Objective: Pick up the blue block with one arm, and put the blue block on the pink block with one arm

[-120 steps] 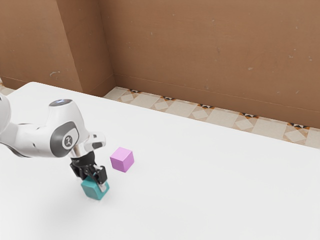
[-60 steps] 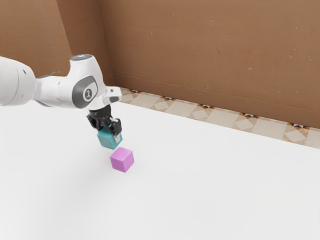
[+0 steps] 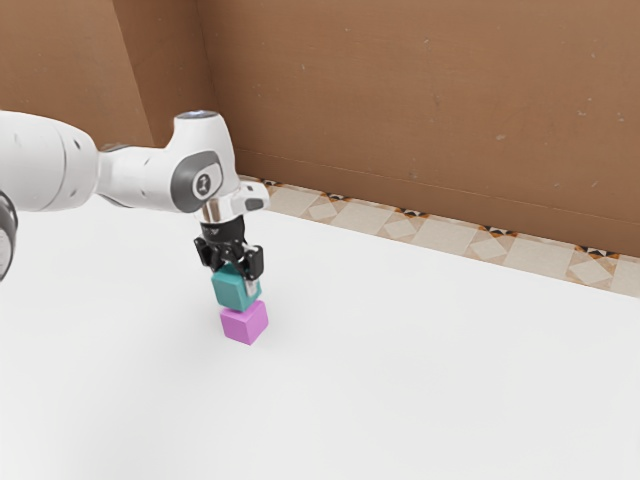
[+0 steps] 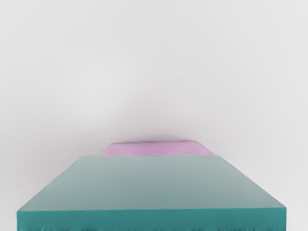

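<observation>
Jaws are clamping the blue block (image 3: 236,291), holding it right over the pink block (image 3: 245,323); pickup looks done, with only releasing remaining.

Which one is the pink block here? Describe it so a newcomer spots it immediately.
On the white table, follow the white arm down to its black fingers, shut on the blue block. The pink block is the cube directly beneath it, the lower and only pink one.

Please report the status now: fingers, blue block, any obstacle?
Both fingers shut on blue block. Blue block directly over pink block, seemingly touching it, not yet released. No obstacle seen.
</observation>
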### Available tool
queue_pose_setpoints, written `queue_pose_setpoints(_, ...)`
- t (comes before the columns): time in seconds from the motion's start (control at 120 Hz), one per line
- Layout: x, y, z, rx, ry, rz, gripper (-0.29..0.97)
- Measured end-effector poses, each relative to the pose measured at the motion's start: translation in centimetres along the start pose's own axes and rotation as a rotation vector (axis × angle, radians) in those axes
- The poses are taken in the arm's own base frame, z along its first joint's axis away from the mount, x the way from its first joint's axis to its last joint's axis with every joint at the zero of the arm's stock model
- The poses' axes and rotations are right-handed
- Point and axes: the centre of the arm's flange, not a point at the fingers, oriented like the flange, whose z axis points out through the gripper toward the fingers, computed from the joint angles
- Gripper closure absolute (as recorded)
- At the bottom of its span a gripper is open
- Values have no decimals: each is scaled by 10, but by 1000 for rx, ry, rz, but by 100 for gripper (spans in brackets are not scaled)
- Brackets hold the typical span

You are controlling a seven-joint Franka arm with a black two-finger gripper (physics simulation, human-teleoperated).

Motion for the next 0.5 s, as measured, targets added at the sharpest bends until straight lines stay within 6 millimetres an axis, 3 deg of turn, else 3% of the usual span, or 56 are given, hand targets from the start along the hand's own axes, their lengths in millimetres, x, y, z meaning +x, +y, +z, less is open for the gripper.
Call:
queue_pose_setpoints(0.183, -1, 1, 3, -6, -14, -1, 15)
queue_pose_setpoints(0.25, -2, 2, -11, -7, 1, 0, 12)
queue_pose_setpoints(0.333, -11, 6, -52, -7, 50, 7, 9)
queue_pose_setpoints(0.4, -32, 7, -94, -15, 90, 4, 7)
queue_pose_setpoints(0.5, -73, -17, -158, -37, 149, -41, 5)
